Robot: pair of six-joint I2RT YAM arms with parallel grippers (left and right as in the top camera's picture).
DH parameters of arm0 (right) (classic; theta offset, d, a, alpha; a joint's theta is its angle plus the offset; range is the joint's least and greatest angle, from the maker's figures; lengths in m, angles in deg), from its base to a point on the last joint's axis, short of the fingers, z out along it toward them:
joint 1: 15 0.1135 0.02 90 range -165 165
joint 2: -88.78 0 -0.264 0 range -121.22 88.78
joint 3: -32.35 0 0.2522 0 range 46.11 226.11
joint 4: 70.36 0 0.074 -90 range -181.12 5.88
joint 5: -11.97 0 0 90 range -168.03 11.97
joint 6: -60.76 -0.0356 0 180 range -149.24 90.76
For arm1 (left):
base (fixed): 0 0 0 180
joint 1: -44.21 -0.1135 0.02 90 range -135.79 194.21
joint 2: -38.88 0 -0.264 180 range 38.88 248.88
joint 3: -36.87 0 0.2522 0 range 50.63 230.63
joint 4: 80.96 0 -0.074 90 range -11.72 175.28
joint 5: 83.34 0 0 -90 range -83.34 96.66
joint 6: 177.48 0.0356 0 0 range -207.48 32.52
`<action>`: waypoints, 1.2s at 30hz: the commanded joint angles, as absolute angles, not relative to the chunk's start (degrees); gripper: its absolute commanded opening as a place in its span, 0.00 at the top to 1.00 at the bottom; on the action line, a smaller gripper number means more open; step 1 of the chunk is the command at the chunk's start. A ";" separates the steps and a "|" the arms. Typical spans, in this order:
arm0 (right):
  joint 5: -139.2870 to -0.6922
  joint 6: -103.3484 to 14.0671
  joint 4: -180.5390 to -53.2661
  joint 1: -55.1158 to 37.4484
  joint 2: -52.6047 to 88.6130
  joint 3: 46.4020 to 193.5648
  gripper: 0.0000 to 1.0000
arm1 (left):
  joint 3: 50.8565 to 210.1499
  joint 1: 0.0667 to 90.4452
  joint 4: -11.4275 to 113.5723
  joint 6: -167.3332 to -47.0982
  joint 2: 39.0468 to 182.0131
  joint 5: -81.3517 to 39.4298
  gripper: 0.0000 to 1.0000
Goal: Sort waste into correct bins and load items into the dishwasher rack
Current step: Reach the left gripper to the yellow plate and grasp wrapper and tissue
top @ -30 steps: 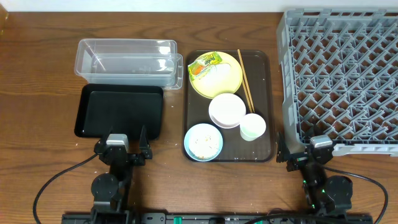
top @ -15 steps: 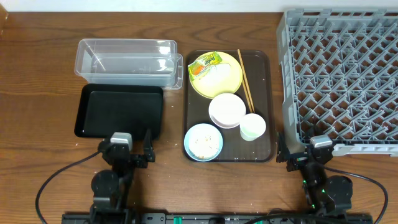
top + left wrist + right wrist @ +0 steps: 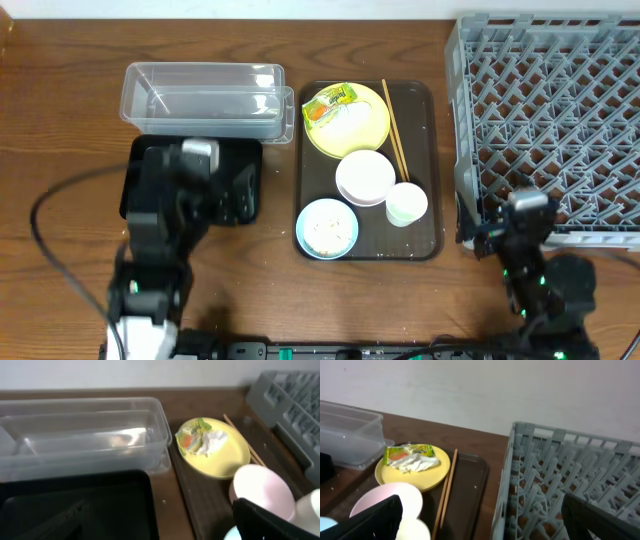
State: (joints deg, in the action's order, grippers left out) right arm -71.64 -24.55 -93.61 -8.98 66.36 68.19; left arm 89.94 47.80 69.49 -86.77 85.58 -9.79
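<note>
The left gripper (image 3: 205, 190) hovers over the black tray (image 3: 100, 502), jaws wide apart and empty. The right gripper (image 3: 505, 228) sits beside the grey rack (image 3: 560, 100), jaws also spread and empty. The wrapper (image 3: 330, 102) and tissue (image 3: 352, 122) lie on the yellow plate (image 3: 372, 128).

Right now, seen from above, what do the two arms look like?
Both arms are black. The left arm has a grey block at its wrist, a white part near its base and a thin black cable looping beside it. The right arm has a similar grey block and small green lights.
</note>
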 commanded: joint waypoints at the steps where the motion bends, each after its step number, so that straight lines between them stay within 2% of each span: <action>1: -71.75 -23.18 -95.87 -9.52 58.21 75.38 0.01 | 100.69 49.70 64.46 -81.94 93.67 -11.56 0.09; 8: -71.07 -23.42 -110.36 -9.52 41.45 94.49 0.01 | 125.72 55.58 46.65 -78.88 114.19 -9.09 0.09; 14: -68.75 -23.37 -126.33 -9.78 29.25 111.32 0.01 | 144.67 59.45 37.44 -77.59 131.83 -9.25 0.08; 19: -67.33 -23.40 -128.15 -9.72 26.45 113.46 0.01 | 156.71 62.60 31.54 -72.12 144.73 -9.40 0.08; 36: -65.54 -23.40 -135.19 -9.72 26.15 113.44 0.01 | 159.62 69.57 45.62 -68.85 163.08 -9.25 0.09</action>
